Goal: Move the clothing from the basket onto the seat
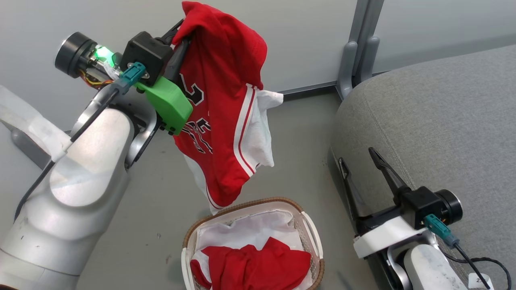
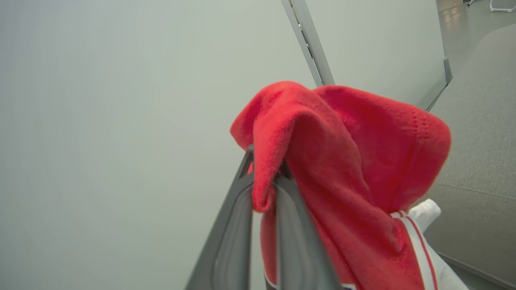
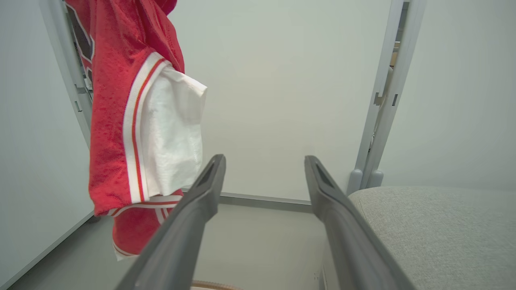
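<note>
Nearest, the basket (image 1: 242, 206) sits on the floor (image 1: 161, 201) at the bottom of the head view. One red garment (image 1: 258, 266) lies bunched in it on the white liner (image 1: 246, 229).

Right hand (image 1: 356, 156): low, just beside the rounded front edge of the seat (image 1: 435, 121). Fingers spread wide apart, nothing between them.

Left hand (image 2: 264, 177): raised well above the basket, fingers pressed together on a fold at the top of a red shirt (image 1: 221, 100). The shirt drapes over the fingertips and hangs free, long axis straight down. Striped trim and lettering face the head camera. Its lowest hem ends just above the basket's far rim and does not touch it. A white cloth (image 1: 262, 133) hangs along with the shirt; I cannot tell whether it is the shirt's lining or something separate.

Key relation: the seat lies to the robot's right of the hanging shirt, with bare floor between them. The seat top sits lower than the clamped fold, about level with the shirt's lower part. The holding hand is the farther of the two from the seat; the free right hand is the nearer.

Judgement: carry phase, with one piece lifted and one left in the basket. The next move probably calls for a rightward sweep, high enough for the hem to clear the cushion edge.

Farthest, the pale wall (image 1: 306, 36).
</note>
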